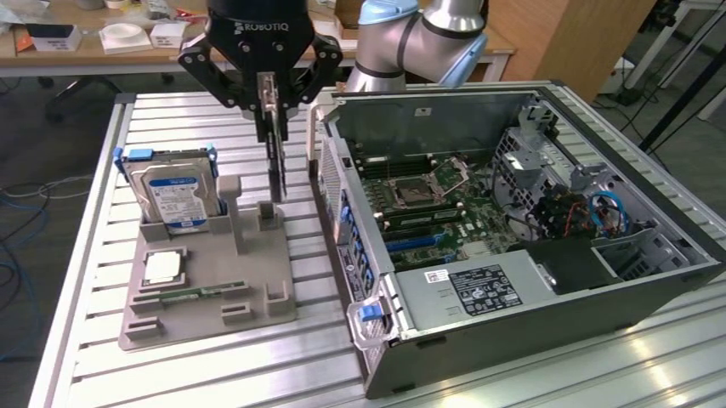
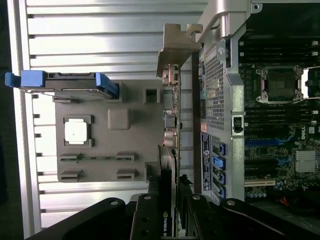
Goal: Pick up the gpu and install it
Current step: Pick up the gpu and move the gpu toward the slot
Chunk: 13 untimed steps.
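Dark, thin, pinched upright in the black two-finger gripper (seemingly clear of the grey tray at 7 o'clock): keep that pale-bracketed gpu card vertical.

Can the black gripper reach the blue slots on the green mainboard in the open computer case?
Probably yes: the grey metal case lies open upward, nothing covers the blue slots. The gripper, shut on the thin dark gpu card, hangs outside its wall.
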Motion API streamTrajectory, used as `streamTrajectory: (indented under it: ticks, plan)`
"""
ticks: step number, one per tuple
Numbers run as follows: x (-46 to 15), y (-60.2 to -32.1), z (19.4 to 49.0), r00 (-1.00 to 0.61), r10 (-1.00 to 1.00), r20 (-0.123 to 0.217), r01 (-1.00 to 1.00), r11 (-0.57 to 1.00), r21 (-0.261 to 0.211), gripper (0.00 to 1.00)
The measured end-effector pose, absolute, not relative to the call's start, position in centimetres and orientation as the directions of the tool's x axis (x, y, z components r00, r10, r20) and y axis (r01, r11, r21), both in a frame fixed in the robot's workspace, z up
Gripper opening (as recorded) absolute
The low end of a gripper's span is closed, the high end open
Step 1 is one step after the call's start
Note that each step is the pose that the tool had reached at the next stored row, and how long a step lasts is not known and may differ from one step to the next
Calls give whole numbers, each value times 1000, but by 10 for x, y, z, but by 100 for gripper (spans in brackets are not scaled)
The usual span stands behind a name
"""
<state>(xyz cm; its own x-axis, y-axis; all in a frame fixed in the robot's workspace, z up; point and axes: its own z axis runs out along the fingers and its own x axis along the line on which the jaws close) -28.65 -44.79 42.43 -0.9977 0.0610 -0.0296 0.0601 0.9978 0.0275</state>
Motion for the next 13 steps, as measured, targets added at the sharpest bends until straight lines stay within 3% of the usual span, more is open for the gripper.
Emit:
streamTrajectory:
  ticks: [13]
  plan:
    - [-276,-448,424,-998,61,-30,60,998,27,26]
